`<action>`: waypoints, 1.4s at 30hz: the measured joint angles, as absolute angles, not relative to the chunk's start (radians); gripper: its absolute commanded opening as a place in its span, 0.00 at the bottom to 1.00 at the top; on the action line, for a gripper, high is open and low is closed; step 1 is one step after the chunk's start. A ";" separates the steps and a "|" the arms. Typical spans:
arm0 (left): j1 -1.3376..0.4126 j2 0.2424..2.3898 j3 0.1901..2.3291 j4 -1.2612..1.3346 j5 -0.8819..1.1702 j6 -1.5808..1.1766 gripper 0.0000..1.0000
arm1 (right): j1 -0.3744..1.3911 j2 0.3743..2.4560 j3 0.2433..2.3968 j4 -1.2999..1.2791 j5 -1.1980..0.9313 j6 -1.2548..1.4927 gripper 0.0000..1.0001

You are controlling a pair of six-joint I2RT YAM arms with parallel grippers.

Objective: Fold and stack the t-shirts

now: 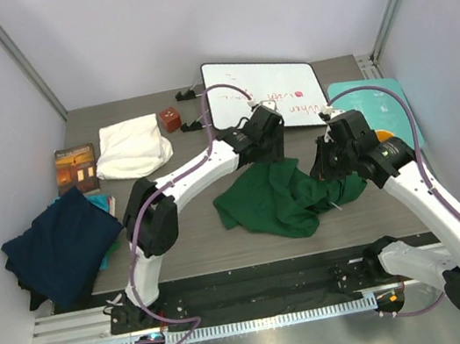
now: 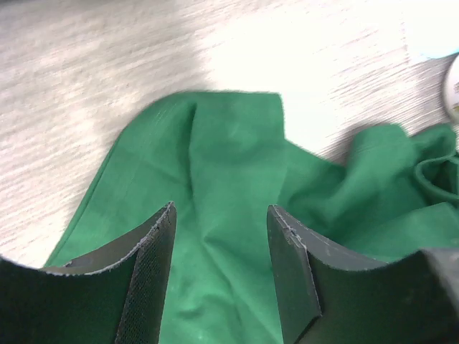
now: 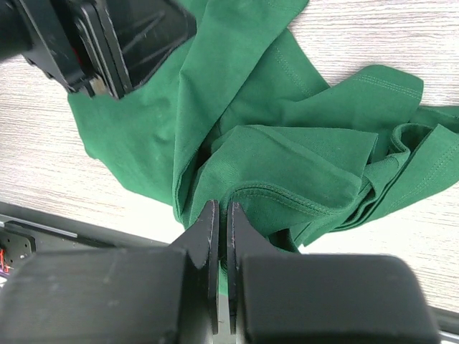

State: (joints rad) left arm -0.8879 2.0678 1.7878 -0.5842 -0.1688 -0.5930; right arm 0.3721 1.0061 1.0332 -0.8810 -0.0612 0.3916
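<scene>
A dark green t-shirt (image 1: 279,199) lies crumpled at the middle of the table. My left gripper (image 1: 268,146) hovers over its far edge, open. In the left wrist view its fingers (image 2: 154,272) stand wide apart above the green cloth (image 2: 229,158), with nothing pinched. My right gripper (image 1: 333,164) is at the shirt's right side, shut on a stitched hem of the green t-shirt (image 3: 301,158); its jaws (image 3: 222,215) meet on the fold. A navy t-shirt (image 1: 60,246) lies bunched at the left table edge. A folded cream-white t-shirt (image 1: 130,148) rests at the back left.
A whiteboard (image 1: 265,94) with red writing lies at the back. A teal board (image 1: 374,102) sits at the back right, partly under the right arm. A brown book (image 1: 76,166) and a small brown cube (image 1: 170,118) are near the white shirt.
</scene>
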 measured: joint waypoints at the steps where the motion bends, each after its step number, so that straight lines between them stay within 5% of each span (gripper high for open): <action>1: -0.888 2.072 1.807 -0.587 -0.168 -0.593 0.54 | 0.372 1.006 1.032 -0.880 -0.061 0.391 0.01; 19: -0.888 2.165 1.749 -0.616 -0.092 -0.603 0.40 | 0.373 1.006 0.972 -0.850 -0.038 0.383 0.01; 25: -0.892 2.165 1.703 -0.580 -0.059 -0.622 0.00 | 0.373 1.006 0.953 -0.836 -0.038 0.384 0.01; 34: -0.894 2.111 1.589 -0.525 -0.119 -0.625 0.00 | 0.373 1.006 0.940 -0.819 -0.030 0.386 0.01; 42: -0.783 1.786 1.391 -0.662 -0.279 -0.659 0.00 | 0.373 1.006 0.910 -0.803 0.003 0.406 0.01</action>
State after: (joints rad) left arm -0.7830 1.7859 1.3907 -0.6617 -0.2790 -0.6594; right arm 0.3729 1.0061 0.9104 -0.8028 0.0029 0.4061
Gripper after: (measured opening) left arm 0.005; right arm 0.050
